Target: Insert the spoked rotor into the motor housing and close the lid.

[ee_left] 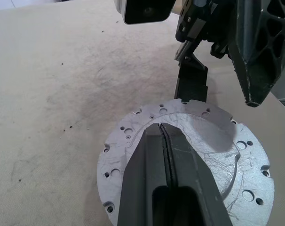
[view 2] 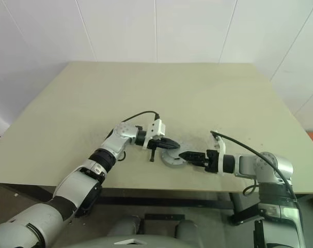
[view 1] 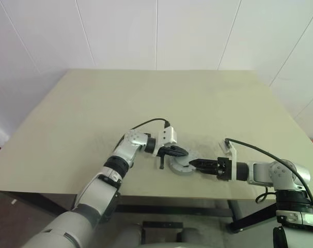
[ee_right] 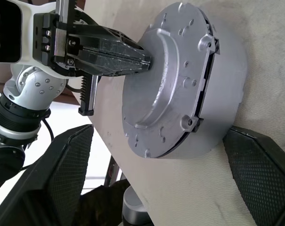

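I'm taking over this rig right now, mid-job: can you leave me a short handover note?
Left pincer: shut, empty, tips resting on top of the lid.
Right pincer: open, fingers either side of the motor housing, not clamped.
Lid lies on the housing near the front edge of the table; a thin seam shows between them. Rotor hidden, presumably inside.
Left: probably press the lid fully home and check the seam, then withdraw both arms.

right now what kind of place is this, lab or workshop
Probably a plain test room or lab: a bare beige table, white panelled walls, and one grey motor assembly between the two grippers.
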Tool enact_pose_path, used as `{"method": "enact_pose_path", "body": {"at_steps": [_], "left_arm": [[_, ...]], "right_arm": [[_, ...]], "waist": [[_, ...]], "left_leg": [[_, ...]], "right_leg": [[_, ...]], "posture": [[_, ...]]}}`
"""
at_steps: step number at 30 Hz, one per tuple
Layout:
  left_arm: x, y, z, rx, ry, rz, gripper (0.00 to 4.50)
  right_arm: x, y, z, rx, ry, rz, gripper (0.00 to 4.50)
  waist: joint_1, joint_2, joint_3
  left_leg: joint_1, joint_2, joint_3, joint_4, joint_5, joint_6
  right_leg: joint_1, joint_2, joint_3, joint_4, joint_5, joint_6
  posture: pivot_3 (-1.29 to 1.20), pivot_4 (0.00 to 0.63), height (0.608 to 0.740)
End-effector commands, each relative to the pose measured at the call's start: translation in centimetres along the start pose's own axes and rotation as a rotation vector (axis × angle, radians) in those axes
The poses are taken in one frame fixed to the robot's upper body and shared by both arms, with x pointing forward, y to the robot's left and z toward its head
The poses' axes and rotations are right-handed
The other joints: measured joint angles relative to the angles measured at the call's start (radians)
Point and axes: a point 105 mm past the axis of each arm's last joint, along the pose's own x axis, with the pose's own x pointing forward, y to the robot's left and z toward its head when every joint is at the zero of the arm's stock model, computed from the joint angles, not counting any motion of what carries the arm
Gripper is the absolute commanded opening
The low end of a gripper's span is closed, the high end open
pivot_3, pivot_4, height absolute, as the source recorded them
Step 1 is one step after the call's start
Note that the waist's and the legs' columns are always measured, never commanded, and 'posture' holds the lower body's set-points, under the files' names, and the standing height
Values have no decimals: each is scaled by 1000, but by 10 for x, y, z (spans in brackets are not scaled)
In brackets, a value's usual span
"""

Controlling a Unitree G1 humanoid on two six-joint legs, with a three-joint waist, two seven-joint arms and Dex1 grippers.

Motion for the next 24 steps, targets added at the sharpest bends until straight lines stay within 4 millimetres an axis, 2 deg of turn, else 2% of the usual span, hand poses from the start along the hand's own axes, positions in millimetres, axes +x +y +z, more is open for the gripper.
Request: {"method": "enact_pose_path", "body": {"at_steps": [1,7,9,19,21,24], "left_arm": [[-3,4,2,18,11,6,0],[-4,3,0,17,13,9,0],[-4,3,-1,17,14,10,0],[-6,3,-3,15,4,30,0],[-7,13,9,-10,-70,93,0],[-14,38,33,-100,-224,239,0]], "right_arm": [[0,13,8,-55,-33,55,3616],[-4,24,9,-74,-34,106,1646],[-4,23,8,-73,-32,106,1236],[-1,14,7,-67,-36,65,1210],[-1,12,7,-66,-39,61,1210],[0,11,5,-69,-37,58,1210]], "waist": [[0,0,0],[1,0,0],[1,1,-1],[1,1,-1],[1,1,-1],[1,1,0]], "left_leg": [[0,0,0,0,0,0],[-1,0,0,0,0,0],[0,0,0,0,0,0],[0,0,0,0,0,0],[0,0,0,0,0,0],[0,0,0,1,0,0]], "right_leg": [[-1,0,0,0,0,0],[-1,0,0,0,0,0],[0,0,0,0,0,0],[1,0,0,0,0,0],[1,0,0,1,0,0],[1,0,0,1,0,0]], "posture": [[0,0,740],[0,0,740],[0,0,740],[0,0,740],[0,0,740],[0,0,740]]}}
